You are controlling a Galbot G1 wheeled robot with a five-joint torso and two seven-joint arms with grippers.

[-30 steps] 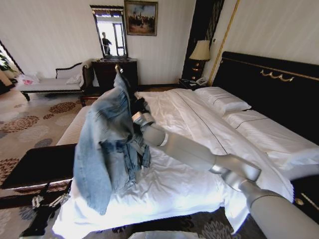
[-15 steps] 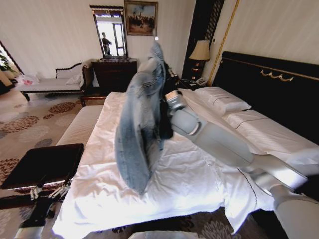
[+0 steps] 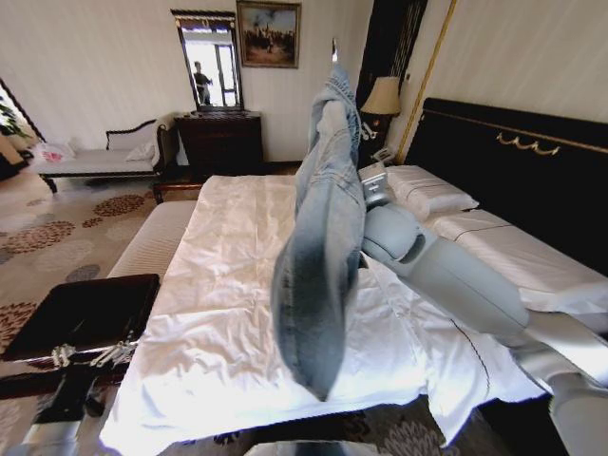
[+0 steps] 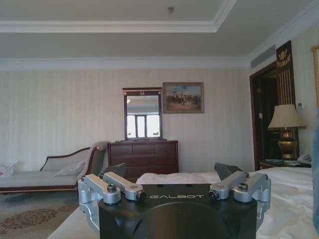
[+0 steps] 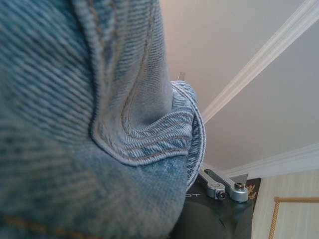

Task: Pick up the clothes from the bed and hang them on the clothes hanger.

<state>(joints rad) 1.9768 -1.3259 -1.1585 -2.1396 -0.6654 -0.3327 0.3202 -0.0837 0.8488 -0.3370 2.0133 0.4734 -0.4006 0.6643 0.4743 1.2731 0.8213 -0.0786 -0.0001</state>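
One denim jacket (image 3: 323, 237) was found clear of the bed (image 3: 237, 313), raised on the right arm and hanging lengthwise above the white sheets. A small silver hook (image 3: 334, 47) showed at its topmost point, which suggested the clothes hanger was already inside the garment; the hanger's black frame could not be seen. The right gripper (image 5: 227, 188) lay behind the denim in the head view, and in the right wrist view one finger linkage showed beside the jacket's stitched seam (image 5: 149, 144). Whether that gripper was clamped on the hanger or on cloth could not be determined.

The left gripper (image 4: 175, 185) sat low at the foot of the bed, near the dark-topped bench (image 3: 81, 313), with its fingers (image 4: 117, 185) spread apart and nothing between them. It faced the dresser (image 4: 143, 158) and mirror on the far wall and played no part in the carry.

Assessment: pick-up appeared complete, and the garment seemingly already on its hanger; the step in hand was the carry. The next move would call for keeping the hook upright and the jacket's lower hem (image 3: 318, 375) free of the bedding. No rail or peg to receive the hook was visible.
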